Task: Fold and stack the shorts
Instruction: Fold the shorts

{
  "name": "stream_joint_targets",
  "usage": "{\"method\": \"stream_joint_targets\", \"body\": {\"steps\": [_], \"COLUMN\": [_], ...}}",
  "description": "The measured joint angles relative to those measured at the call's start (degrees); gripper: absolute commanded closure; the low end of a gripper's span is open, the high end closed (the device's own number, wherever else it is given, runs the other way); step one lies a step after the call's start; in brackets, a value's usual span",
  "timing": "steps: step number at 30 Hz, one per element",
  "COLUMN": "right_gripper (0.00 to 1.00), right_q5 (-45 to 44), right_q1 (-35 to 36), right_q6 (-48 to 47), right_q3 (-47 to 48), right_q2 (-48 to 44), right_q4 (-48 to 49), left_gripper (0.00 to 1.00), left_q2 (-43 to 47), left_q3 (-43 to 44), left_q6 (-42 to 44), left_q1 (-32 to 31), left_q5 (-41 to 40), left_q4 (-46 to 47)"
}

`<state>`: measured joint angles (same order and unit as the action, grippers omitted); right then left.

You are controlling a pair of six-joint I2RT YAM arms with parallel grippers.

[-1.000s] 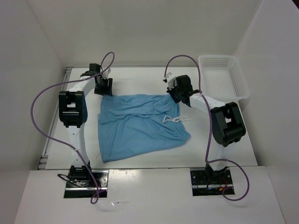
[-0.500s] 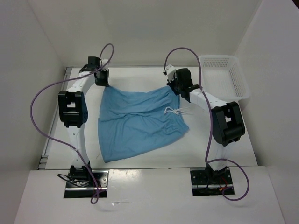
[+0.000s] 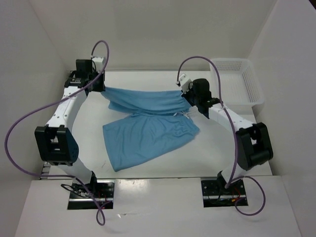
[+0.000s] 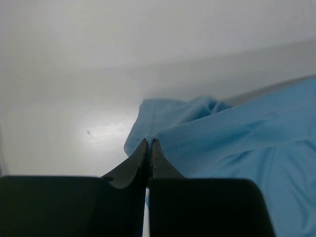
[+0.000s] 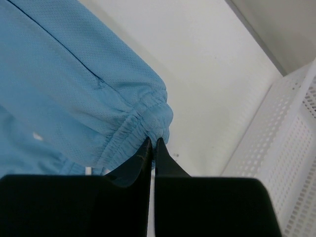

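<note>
Between the two pincers, the shorts (image 3: 148, 128) are stretched crosswise. One side edge is held taut and clear of the desk (image 3: 222, 155), and its long axis runs straight from the left pincer (image 3: 102, 88) to the right pincer (image 3: 187, 100).

Both pincers are clenched on the fabric. The left wrist view shows the left pincer nipped on a thin hem corner. The right wrist view shows the right pincer closed on the end of the gathered waistband (image 5: 143, 116).

From the held edge the cloth falls toward the near side of both pincers. The rest of the garment is spread on the desk, with some creases, between the arms. Neither arm is clearly nearer to it, as each is fixed to one end of the same edge.

The coming fold is judged to turn on this relation: the raised edge lies on the far side and the resting edge on the near side, so the raised edge would be carried toward the arm bases and laid over.

A white drawstring (image 3: 186, 114) is noted loose on the fabric just to the near side of the right pincer. It could be trapped inside the fold.

A white mesh basket (image 3: 237, 81) stands on the outer side of the right pincer, apart from the shorts and off the likely path. No other obstruction is observed between the raised edge and the near edge.
</note>
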<state>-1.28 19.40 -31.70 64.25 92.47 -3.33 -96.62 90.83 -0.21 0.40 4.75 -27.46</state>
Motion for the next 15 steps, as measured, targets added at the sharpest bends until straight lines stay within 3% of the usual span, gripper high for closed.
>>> {"method": "stream_joint_targets", "body": {"steps": [8, 15], "right_gripper": [1.00, 1.00], "right_q5": [3.65, 5.09], "right_q1": [0.11, 0.00], "right_q6": [-3.89, -8.48], "right_q3": [-11.30, -12.37], "right_q2": [-10.67, -15.89], "right_q4": [-2.54, -6.91], "left_gripper": [1.00, 1.00], "left_q2": [10.08, 18.51], "left_q3": [-20.26, -19.30], "left_q6": [0.00, 0.00], "left_q1": [-0.20, -0.13], "left_q5": [-1.51, -0.81], "left_q4": [-7.30, -16.50]}}
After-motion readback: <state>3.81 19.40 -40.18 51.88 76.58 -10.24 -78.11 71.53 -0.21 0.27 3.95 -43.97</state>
